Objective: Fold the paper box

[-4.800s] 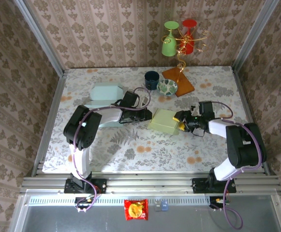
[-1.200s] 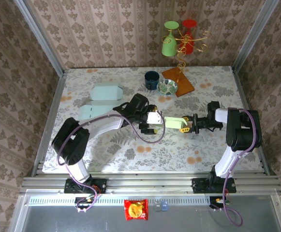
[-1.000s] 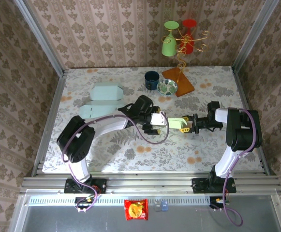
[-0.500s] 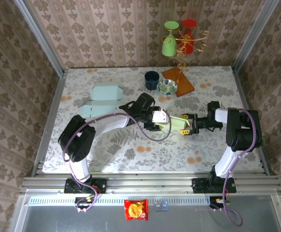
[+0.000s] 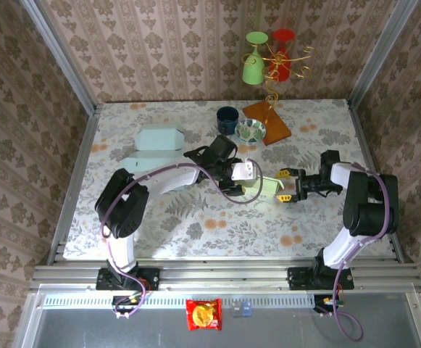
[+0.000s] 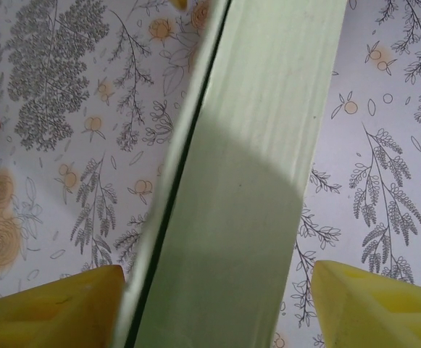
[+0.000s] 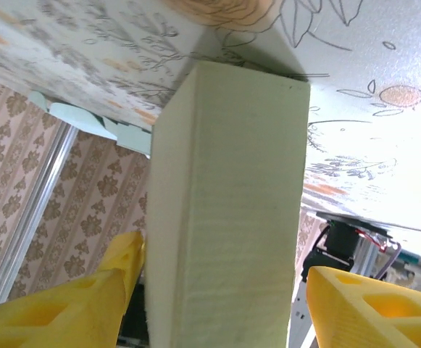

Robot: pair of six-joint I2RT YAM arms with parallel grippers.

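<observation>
Paper box (image 5: 263,188), long axis running left-right

Brightly and evenly lit from overhead in the top view, sharp all over, with only faint, soft shadows beside the paper box (image 5: 262,187). Mildly wide-angled toward the corners. At the left wrist, bright on the box's far half, shaded on its near half along a curved edge. Crisp on the tablecloth (image 6: 384,145) either side. At the right wrist, washed out to white right of the box, dim left of it, soft-focused below.
</observation>
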